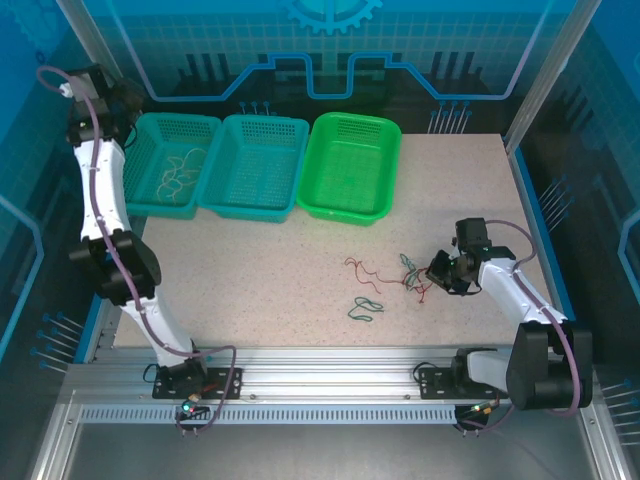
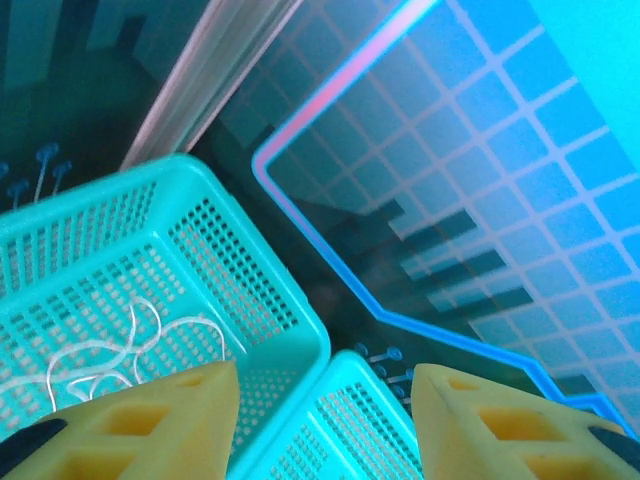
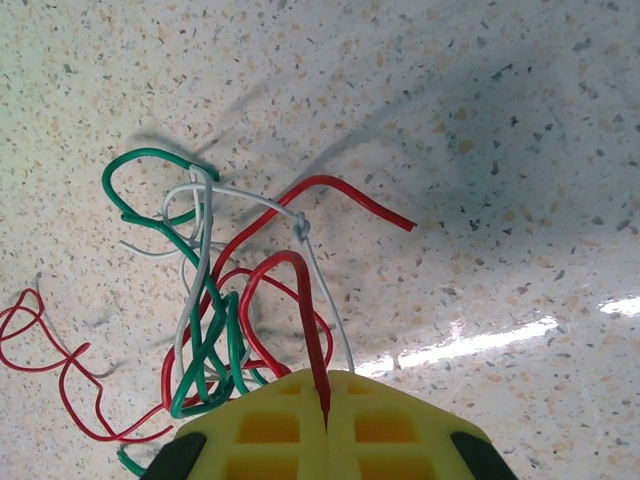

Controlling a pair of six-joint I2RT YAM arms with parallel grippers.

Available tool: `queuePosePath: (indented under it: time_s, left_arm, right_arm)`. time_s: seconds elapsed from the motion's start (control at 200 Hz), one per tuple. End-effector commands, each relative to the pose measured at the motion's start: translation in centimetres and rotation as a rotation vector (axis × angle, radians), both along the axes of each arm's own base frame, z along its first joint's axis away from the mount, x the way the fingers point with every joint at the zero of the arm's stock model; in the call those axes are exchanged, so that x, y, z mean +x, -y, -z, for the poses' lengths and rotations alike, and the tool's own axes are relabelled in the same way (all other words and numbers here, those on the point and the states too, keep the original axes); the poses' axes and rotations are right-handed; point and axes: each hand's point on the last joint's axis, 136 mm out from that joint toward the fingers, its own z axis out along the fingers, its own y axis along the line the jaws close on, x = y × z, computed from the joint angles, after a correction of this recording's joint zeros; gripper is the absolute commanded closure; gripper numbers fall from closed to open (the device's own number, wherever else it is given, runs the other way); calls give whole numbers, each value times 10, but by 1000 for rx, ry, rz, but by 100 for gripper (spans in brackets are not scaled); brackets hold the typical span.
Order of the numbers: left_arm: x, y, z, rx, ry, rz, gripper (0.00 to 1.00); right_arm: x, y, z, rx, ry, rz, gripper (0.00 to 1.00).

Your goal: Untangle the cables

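Cables [image 3: 210, 310]: your right claw [image 3: 325, 392] is clamped on a red strand [image 3: 308, 310] of them, fingertips pressed together w/ the wire running straight up out of the tips. Just beyond, green, red & whitish strands loop round each other on the bench [image 3: 500, 150]. Further out, a green loop [image 1: 365, 308] lies apart from the bunch, free by the look of it. Far back-left, your left claw [image 2: 325, 425] hangs w/ fingers apart over the left teal basket [image 2: 230, 270], where a whitish cable [image 2: 185, 325] lies. Step in hand, I'd say: drawing that red strand out. Next move prob needs a slow pull away from the bunch. A whitish wire is twisted round the red near the top, so watch it doesn't drag the lot along.
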Motion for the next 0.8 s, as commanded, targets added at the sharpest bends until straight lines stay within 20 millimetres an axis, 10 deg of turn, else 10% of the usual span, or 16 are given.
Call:
queuePosePath:
  time_s: [0.0, 0.195, 0.46, 0.795]
  left_arm:
    - [-23, 67, -53, -90, 155, 136, 50]
    - [-78, 205, -55, -138, 184, 430, 49]
    - [-186, 390, 34, -106, -8, 887, 48]
    - [-225, 501, 113, -109, -184, 1205, 53]
  right_arm:
    - [6, -6, -9, 37, 9, -28, 100]
    - [10, -17, -10, 66, 22, -102, 100]
    - [19, -46, -19, 116, 43, -236, 100]
    - [21, -98, -26, 115, 80, -505, 100]
